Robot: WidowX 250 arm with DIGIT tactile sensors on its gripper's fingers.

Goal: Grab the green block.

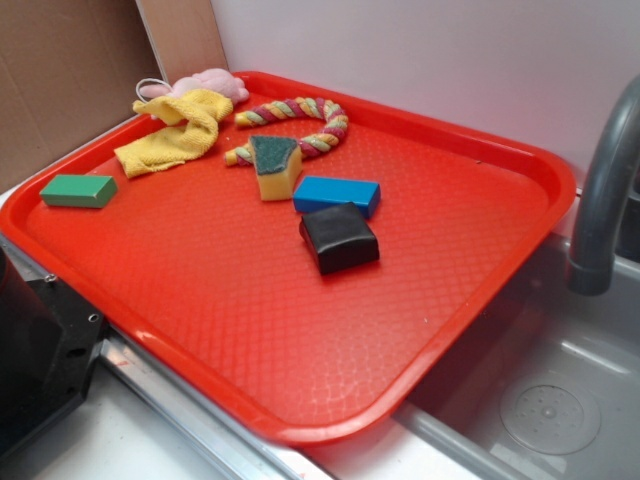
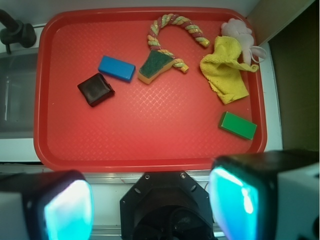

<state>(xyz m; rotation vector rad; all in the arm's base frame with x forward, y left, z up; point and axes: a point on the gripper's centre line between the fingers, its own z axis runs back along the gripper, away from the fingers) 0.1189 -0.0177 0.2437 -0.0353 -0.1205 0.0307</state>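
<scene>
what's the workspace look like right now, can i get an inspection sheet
surface: red tray, partly over a sink
job's things: green block flat near the tray's edge, untouched
clutter: blue block, black block, yellow sponge with dark green top, rope toy, yellow cloth, pink plush toy
grippers: gripper open, back from the tray, holding nothing
cables: nothing seen
surroundings: grey faucet, cardboard, white wall
</scene>
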